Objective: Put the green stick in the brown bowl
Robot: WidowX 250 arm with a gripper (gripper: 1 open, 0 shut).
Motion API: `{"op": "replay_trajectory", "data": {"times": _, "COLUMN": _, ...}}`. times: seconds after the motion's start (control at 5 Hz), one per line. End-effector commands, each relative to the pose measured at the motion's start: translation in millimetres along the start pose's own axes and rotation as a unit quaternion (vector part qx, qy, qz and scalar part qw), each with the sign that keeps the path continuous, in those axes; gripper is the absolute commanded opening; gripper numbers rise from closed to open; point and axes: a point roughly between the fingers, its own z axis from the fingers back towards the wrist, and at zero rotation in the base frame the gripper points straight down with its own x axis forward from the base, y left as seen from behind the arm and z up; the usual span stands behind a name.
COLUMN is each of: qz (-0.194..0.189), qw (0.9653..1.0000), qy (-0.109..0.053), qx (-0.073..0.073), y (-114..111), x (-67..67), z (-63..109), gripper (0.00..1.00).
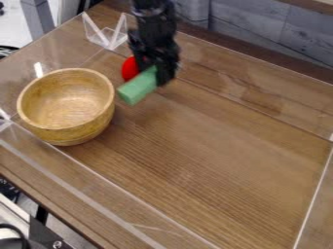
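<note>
My black gripper (155, 74) points down over the wooden table and is shut on the green stick (135, 88), gripping its far end. The mint-green block hangs lifted above the table, tilted toward the lower left. Its free end is just right of the brown bowl (64, 105), a round light wooden bowl with nothing in it, at the left of the table. The stick has not crossed the bowl's rim.
A round red object (131, 68) lies on the table right behind the gripper. A clear plastic stand (104, 31) sits at the back left. Low clear walls (78, 199) border the wooden table (221, 156).
</note>
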Motion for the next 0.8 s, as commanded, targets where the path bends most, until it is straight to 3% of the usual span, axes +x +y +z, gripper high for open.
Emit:
{"op": "replay_trajectory", "data": {"times": 0.0, "qz": -0.006, "qw": 0.9986, "qy": -0.048, "qx": 0.021, "y": 38.0, "x": 9.3, "z": 45.2, "gripper": 0.00}}
{"op": "replay_trajectory", "data": {"times": 0.2, "qz": 0.029, "qw": 0.9974, "qy": -0.063, "qx": 0.019, "y": 47.2, "x": -2.7, "z": 56.4, "gripper": 0.00}}
{"op": "replay_trajectory", "data": {"times": 0.6, "qz": 0.091, "qw": 0.9933, "qy": -0.067, "qx": 0.020, "y": 48.5, "x": -10.3, "z": 44.4, "gripper": 0.00}}
